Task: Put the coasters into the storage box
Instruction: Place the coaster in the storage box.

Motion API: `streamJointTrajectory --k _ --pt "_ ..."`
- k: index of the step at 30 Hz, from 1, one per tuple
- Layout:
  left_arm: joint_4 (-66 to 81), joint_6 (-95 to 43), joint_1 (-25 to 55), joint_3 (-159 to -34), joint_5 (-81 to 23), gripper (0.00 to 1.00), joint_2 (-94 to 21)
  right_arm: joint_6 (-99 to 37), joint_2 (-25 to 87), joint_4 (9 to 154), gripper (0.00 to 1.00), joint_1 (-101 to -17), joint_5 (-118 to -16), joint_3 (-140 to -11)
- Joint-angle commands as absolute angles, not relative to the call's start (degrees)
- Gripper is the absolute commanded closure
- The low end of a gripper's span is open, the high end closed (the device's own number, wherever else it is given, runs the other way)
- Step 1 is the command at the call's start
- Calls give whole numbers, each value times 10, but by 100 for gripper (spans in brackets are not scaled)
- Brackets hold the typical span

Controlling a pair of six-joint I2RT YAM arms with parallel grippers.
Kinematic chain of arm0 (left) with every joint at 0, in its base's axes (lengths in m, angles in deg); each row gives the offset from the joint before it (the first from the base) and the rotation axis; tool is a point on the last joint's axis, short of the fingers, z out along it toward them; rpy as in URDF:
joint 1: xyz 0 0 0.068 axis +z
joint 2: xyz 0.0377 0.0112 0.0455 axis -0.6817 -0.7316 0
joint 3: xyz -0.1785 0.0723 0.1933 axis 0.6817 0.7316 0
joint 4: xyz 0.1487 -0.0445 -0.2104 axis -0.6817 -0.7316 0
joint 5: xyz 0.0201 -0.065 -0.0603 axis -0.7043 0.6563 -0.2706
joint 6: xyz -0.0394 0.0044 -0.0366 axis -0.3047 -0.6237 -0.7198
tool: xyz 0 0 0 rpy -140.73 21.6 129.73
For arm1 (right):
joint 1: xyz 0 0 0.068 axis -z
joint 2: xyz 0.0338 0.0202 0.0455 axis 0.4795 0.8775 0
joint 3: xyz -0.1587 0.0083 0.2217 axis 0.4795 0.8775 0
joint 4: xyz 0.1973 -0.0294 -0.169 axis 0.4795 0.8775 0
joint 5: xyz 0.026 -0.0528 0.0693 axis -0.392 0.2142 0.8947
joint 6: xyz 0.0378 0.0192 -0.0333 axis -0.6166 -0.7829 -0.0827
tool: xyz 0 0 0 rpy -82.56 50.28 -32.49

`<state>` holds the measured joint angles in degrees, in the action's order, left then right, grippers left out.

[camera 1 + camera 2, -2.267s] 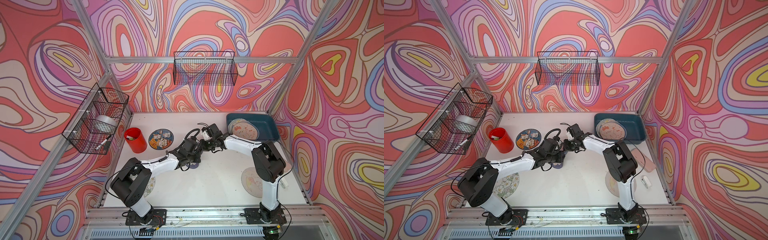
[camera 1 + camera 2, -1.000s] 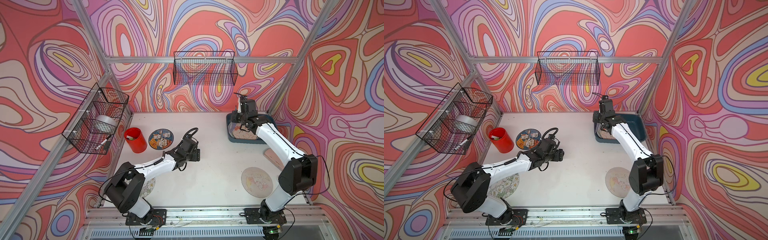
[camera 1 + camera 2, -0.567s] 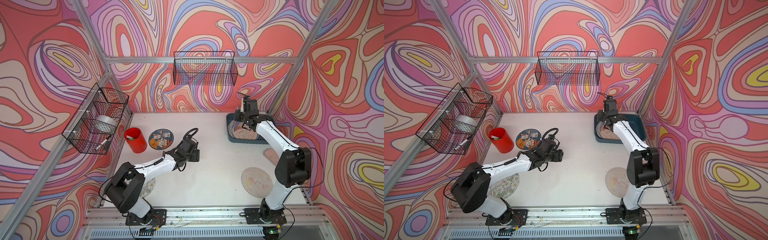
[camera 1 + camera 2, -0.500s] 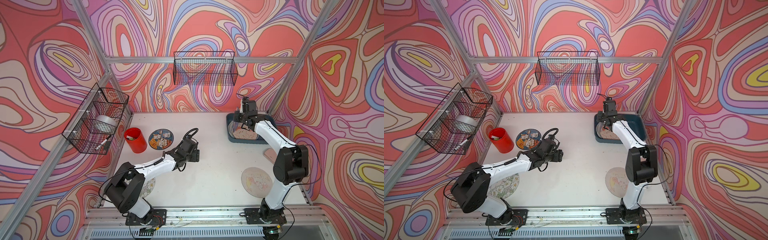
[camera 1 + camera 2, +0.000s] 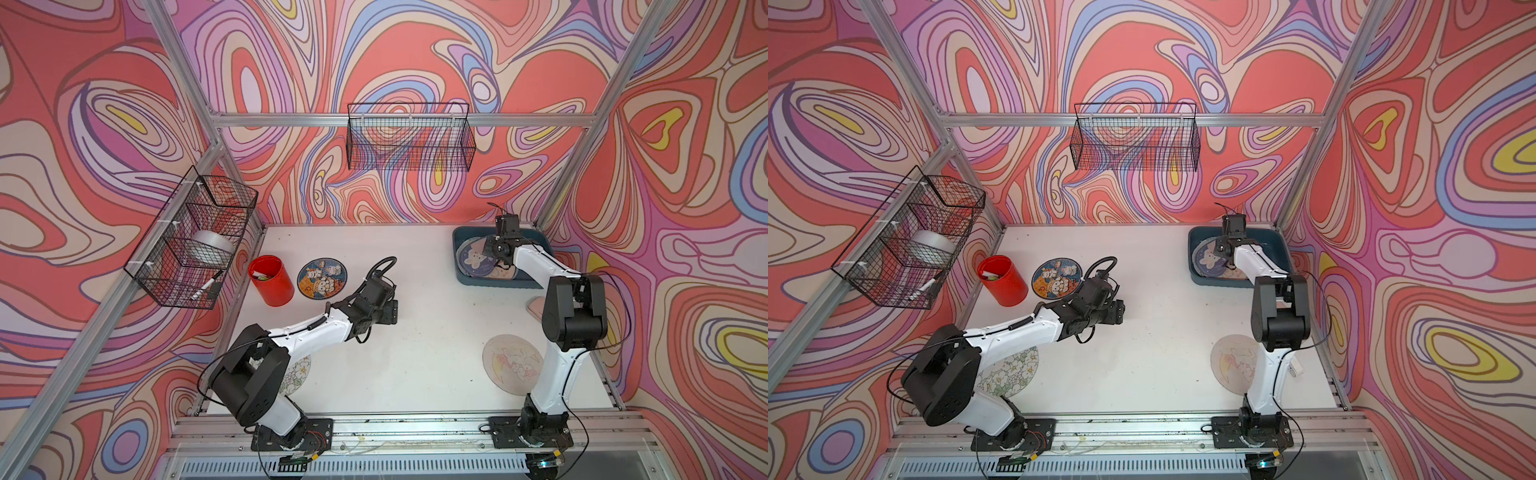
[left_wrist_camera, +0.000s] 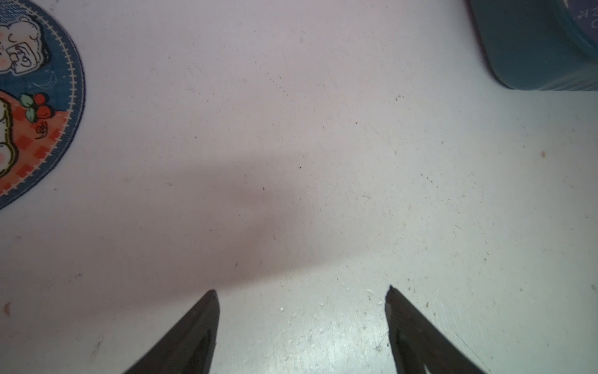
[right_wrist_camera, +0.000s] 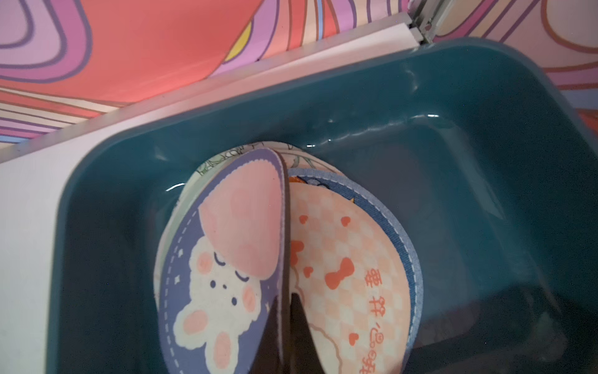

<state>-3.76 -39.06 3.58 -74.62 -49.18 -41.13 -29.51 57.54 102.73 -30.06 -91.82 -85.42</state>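
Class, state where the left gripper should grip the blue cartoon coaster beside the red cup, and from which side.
Probably the rim farthest from the red cup, approached from the side of the left gripper: the blue cartoon coaster lies flat and thin, so only an edge can be pinched.

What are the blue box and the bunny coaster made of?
Box: probably hard plastic, smooth and glossy; light glints off its rounded walls. Bunny coaster: looks like soft printed fabric or rubbery foam, matte; it is thin and curves instead of staying flat. I can't tell exactly.
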Motion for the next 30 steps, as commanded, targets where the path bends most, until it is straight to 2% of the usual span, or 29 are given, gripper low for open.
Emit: streamJointTrajectory --k 1,4,8,9,10,11,12,13,16,20,24,30 --pt "-51 -386 37 -766 -498 18 -419 -299 595 1035 100 -302 -925 -850" --pt "-52 -387 37 -768 -496 18 -421 -302 599 1034 99 -302 -925 -845" --pt "-59 -386 37 -767 -503 18 -419 -304 594 1043 90 -302 -924 -846" --pt "-62 -388 37 -767 -507 18 -419 -305 592 1047 85 -302 -924 -846" --pt "-68 -389 37 -768 -514 18 -419 -306 588 1052 76 -302 -926 -846" --pt "-72 -389 37 -770 -520 18 -420 -309 585 1057 66 -302 -930 -846" --pt "-79 -390 37 -772 -526 18 -422 -315 579 1064 51 -302 -941 -846" --pt "-86 -392 37 -775 -532 18 -423 -322 573 1071 42 -302 -953 -844" --pt "-102 -396 37 -783 -546 18 -432 -333 543 1075 31 -302 -974 -829" --pt "-108 -399 38 -791 -547 18 -443 -336 490 1057 25 -303 -970 -791" --pt "-105 -401 39 -794 -544 18 -447 -328 450 1057 25 -303 -956 -773" --pt "-104 -404 40 -794 -546 18 -448 -328 405 1049 26 -308 -857 -753"
